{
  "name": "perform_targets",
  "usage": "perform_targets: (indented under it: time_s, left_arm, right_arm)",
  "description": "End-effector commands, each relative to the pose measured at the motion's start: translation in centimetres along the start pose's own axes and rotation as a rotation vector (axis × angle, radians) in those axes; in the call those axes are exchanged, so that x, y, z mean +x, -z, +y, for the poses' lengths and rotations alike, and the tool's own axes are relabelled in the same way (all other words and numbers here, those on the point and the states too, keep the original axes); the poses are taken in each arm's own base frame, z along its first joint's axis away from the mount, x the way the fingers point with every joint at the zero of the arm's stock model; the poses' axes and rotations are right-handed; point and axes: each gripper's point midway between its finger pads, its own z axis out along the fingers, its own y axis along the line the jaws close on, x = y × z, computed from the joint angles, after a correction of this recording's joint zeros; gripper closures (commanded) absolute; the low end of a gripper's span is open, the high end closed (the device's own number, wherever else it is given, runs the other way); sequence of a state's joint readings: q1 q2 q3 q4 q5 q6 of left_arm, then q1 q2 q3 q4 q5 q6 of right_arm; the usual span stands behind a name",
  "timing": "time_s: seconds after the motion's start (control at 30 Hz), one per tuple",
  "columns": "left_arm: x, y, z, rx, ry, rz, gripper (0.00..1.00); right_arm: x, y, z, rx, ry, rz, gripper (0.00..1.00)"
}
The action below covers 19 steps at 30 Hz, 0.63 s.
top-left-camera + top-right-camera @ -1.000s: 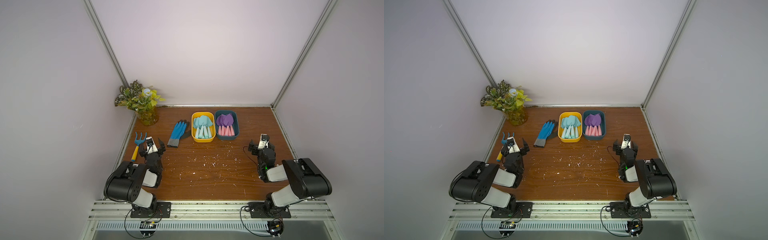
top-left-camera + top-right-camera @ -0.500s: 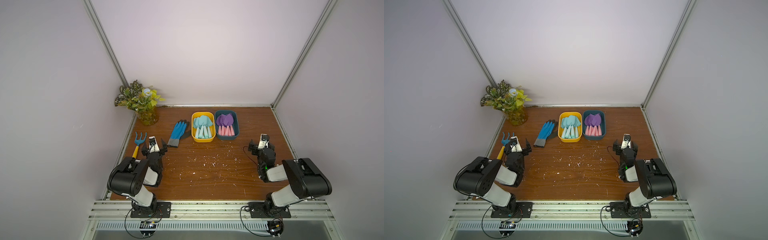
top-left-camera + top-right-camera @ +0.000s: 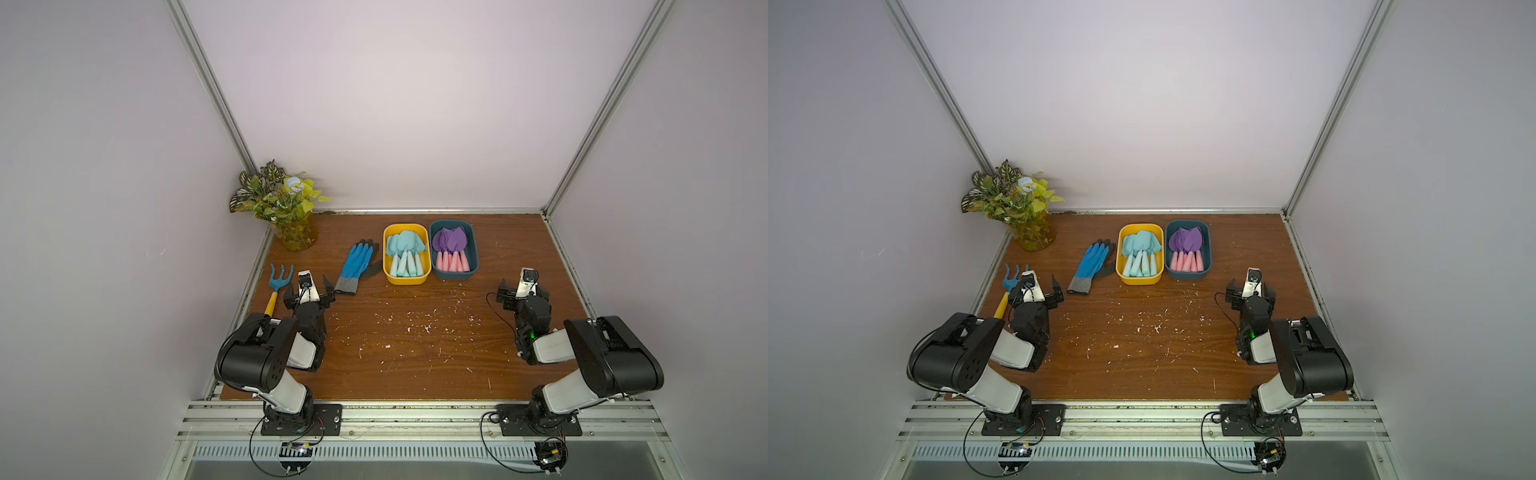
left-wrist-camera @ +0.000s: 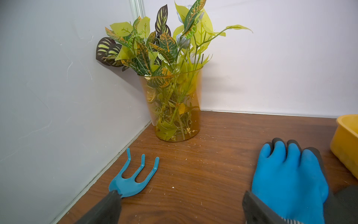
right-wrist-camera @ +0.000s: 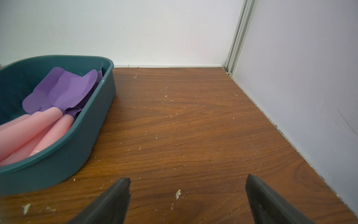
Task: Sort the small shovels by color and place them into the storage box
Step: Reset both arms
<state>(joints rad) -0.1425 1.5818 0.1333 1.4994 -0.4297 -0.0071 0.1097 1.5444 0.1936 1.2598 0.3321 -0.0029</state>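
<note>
Found all pale aqua shovels (image 3: 405,253) lying in the yellow storage box (image 3: 405,281), handles toward the robot; found all purple-bladed, pink-handled shovels (image 3: 451,249) likewise in the teal storage box (image 3: 454,275) just beside it, at the back of the bench (image 3: 415,365). Saw no shovel loose on the bench in both top views. Judged the sorting done by how things lie, with only the closing step in hand: arms low near their bases, well apart from the yellow box. Judged no further pick called for; at most, parking both arms clear, minding the blue glove (image 3: 357,266) just beside the left gripper (image 3: 308,296) and the blue rake (image 3: 279,282) with yellow handle on its other side, neither belonging to the task. Noted the left gripper spread wide, holding nothing, one finger overlapping the glove cuff in the wrist view; cannot tell whether touching. Noted the right gripper (image 3: 524,291) likewise spread wide and empty, over bare bench beside the teal storage box, touching nothing seen. Observed white flecks scattered across the bench, of no bearing on the task
</note>
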Motion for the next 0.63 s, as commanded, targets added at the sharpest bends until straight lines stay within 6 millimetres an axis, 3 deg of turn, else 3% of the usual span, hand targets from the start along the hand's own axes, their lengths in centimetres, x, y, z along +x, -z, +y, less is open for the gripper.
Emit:
perform_targets:
  time_s: [0.0, 0.6]
  left_arm:
    - [-0.22, -0.35, 0.27, -0.009, -0.008, -0.006, 0.01]
    - [-0.18, -0.41, 0.18, -0.006, -0.008, -0.003, 0.01]
  right_arm:
    - [-2.28, -0.25, 0.12, -0.007, -0.036, -0.067, 0.01]
    - [-2.28, -0.24, 0.11, -0.007, -0.036, -0.067, 0.01]
